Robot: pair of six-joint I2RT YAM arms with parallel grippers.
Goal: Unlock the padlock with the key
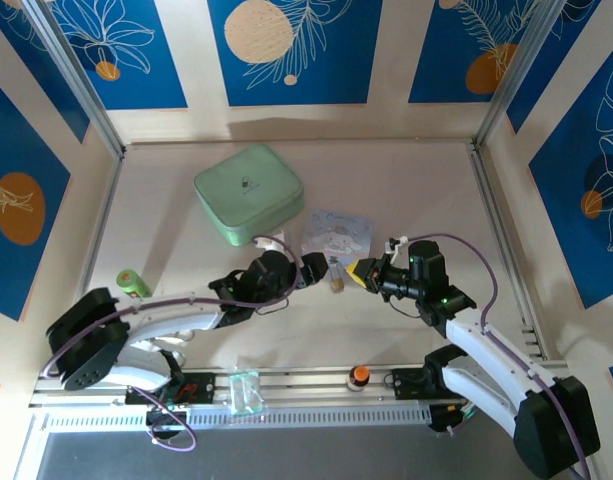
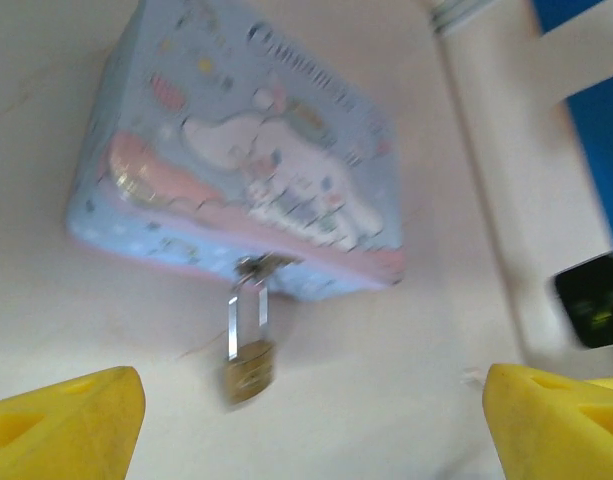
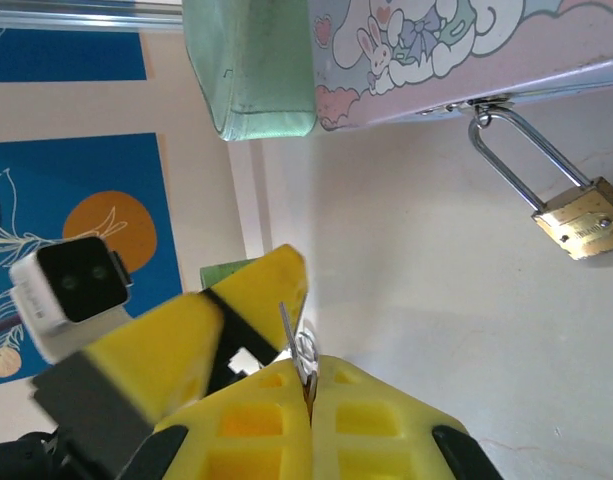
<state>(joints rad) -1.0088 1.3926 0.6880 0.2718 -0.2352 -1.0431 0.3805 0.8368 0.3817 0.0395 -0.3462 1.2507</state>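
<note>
The small brass padlock hangs by its silvery shackle from the latch of a pale blue cartoon tin. It lies on the table between both grippers. My left gripper is open, its yellow fingertips wide apart on either side of the padlock, touching nothing. My right gripper is shut on the thin silvery key, whose blade sticks up from the pads. The padlock lies to the left of the key, apart from it. From above, the left gripper and right gripper flank the padlock.
A mint green case sits behind the tin. A green cylinder lies at the left. An orange-topped knob and a clear block sit on the front rail. One yellow finger of the left gripper is close to the key.
</note>
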